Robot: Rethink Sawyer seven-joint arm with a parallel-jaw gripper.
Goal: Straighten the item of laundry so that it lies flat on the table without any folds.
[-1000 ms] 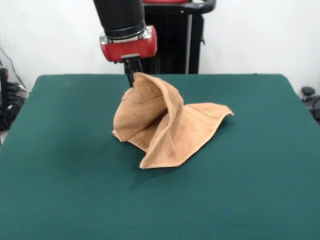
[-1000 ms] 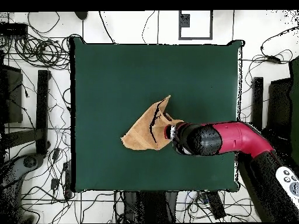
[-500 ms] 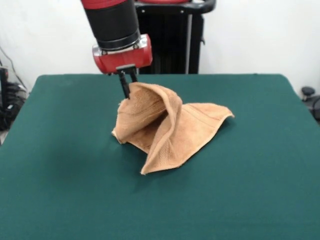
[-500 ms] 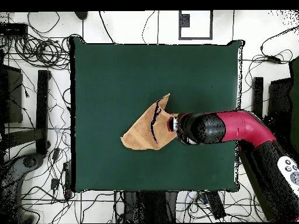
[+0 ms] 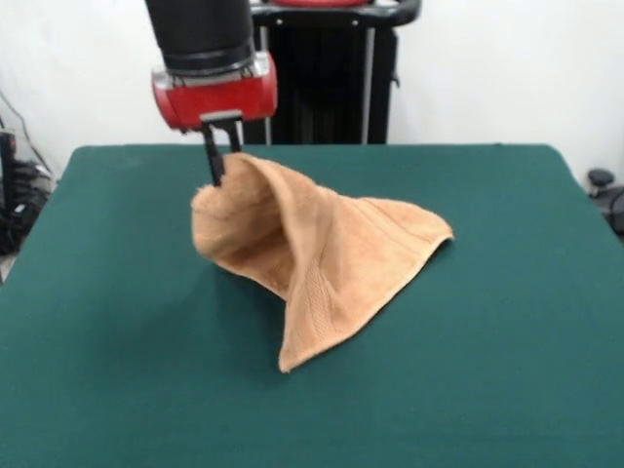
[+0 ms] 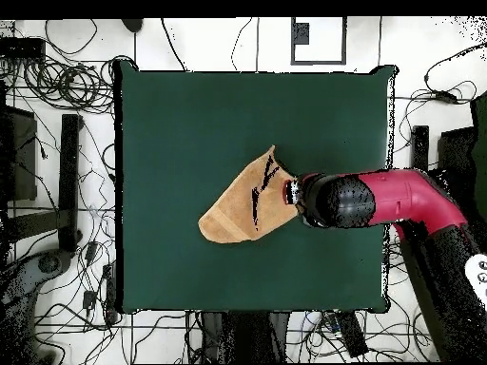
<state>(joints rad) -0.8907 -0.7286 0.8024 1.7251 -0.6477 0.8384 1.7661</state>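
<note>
The gripper (image 5: 220, 168) is pinching one corner of the towel (image 5: 322, 249) and holding it up mid-table (image 5: 507, 370), so it's mid-unfold, and next it probably needs dragging left till that fold's gone.

A robotics lab — cables (image 6: 57, 81) tangled around the green table (image 6: 190, 114), pedestal (image 5: 331, 68) behind it.
</note>
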